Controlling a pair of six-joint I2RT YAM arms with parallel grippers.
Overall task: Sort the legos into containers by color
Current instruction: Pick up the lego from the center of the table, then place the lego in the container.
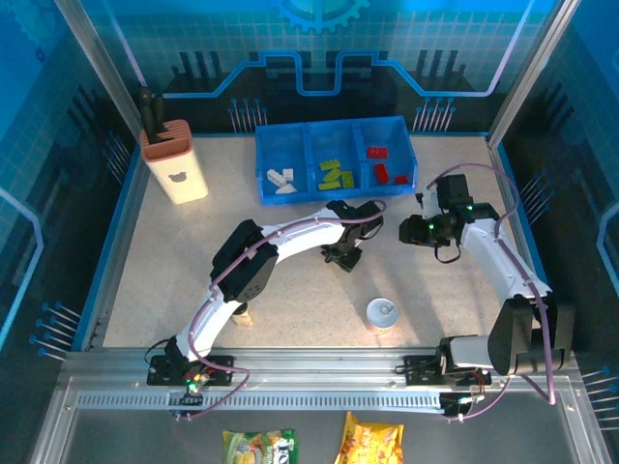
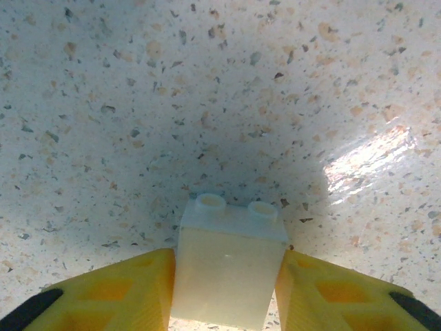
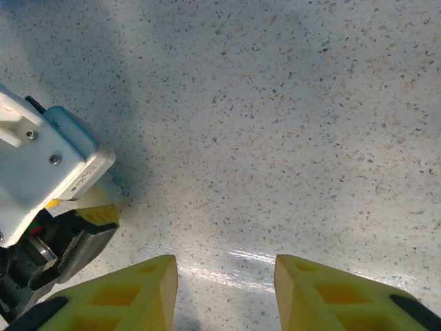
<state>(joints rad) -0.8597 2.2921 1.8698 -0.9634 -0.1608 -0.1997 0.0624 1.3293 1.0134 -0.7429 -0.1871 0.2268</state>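
On speckled tabletop [image 2: 207,83], left claw [image 2: 227,296] pinches a smooth cream two-stud brick [image 2: 231,262]; right claw [image 3: 226,289] stands spread.

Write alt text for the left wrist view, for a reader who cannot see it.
A cream two-stud brick sits between the yellow fingers of the left gripper, and both fingers touch its sides. Behind it is a speckled beige table, with glare at right.
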